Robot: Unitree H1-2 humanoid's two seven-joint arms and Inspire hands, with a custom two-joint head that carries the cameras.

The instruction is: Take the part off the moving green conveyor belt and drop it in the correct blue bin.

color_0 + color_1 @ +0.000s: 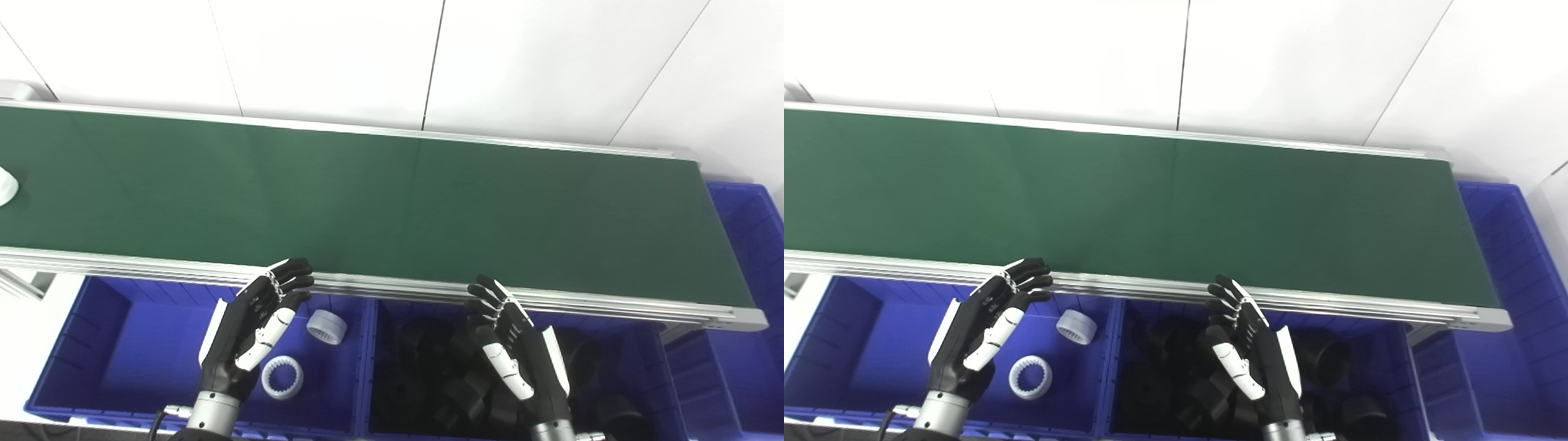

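the left hand (254, 331) hovers palm inward over the near-left blue bin (110, 343), its fingers spread and gently curled, holding nothing. its dark fingertips (294, 275) reach just to the near aluminium rail (392, 285) of the conveyor. the right hand (514, 343) mirrors it, also loose and empty, fingers apart and pointing up toward the same rail, over the middle blue bin (370, 367).

just to the right of the left hand, inside its bin, lie two white parts: a ring with inner teeth (282, 377) lying flat near the wrist, its hole facing up, and a short white toothed cylinder (326, 326) tipped on its side a little beyond it, its open end facing toward the near left. under and around the right hand the middle bin holds a heap of black parts (441, 380), too dark to tell one from another.

beyond both hands runs the green conveyor belt (392, 196), its long axis going left to right across the view. far to the left of the left hand, at the picture's edge in the left eye view, a white part (6, 185) sits on the belt; it is cut off by the frame, so its shape and which way it points cannot be told. well to the right of the right hand, past the belt's end, stands another blue bin (750, 245). white wall panels (343, 55) rise behind the belt.
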